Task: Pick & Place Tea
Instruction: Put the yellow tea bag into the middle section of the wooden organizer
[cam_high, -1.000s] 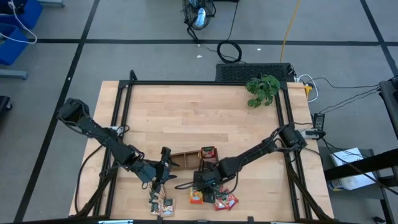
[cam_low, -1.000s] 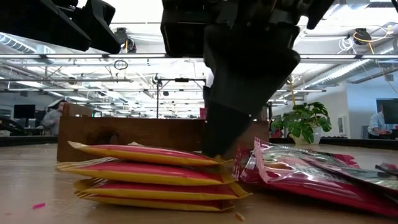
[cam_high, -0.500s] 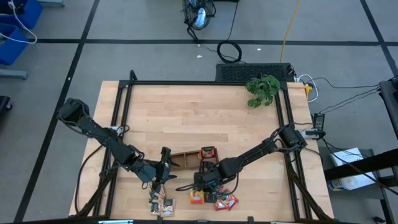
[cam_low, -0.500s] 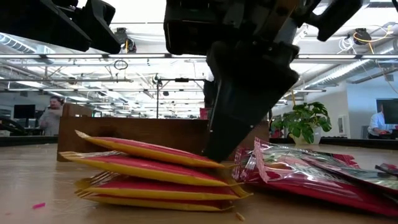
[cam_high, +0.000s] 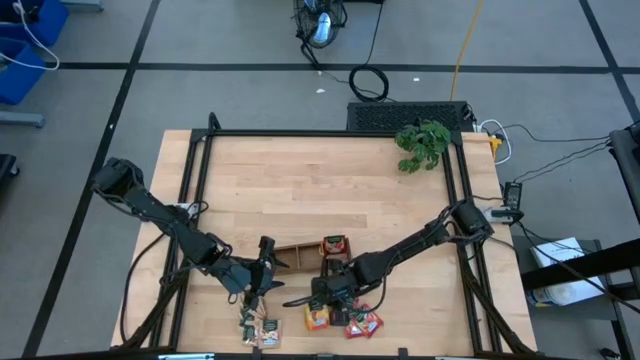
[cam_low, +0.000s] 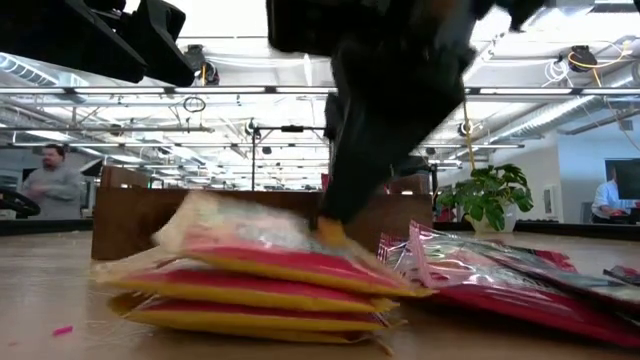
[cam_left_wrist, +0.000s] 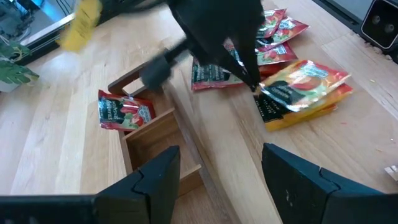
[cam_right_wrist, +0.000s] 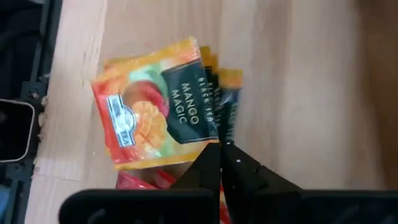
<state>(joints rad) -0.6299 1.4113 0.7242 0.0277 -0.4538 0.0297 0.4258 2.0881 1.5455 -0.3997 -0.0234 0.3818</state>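
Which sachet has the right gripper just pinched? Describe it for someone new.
Start at the long wooden tray near the table's front edge. Just in front of it lies a stack of orange sachets. The right gripper is shut on the top orange sachet, which reads "Mango Magic" and is lifted at one edge.

The top orange sachet (cam_right_wrist: 158, 102) reads "MANGO MAGIC" on its dark green panel, with "BLACK TEA" in smaller letters beside it.

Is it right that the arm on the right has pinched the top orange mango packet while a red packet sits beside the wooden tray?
Nearly: the red packet lies inside the wooden tray, as the left wrist view shows. The right tool has indeed pinched the top orange mango packet.
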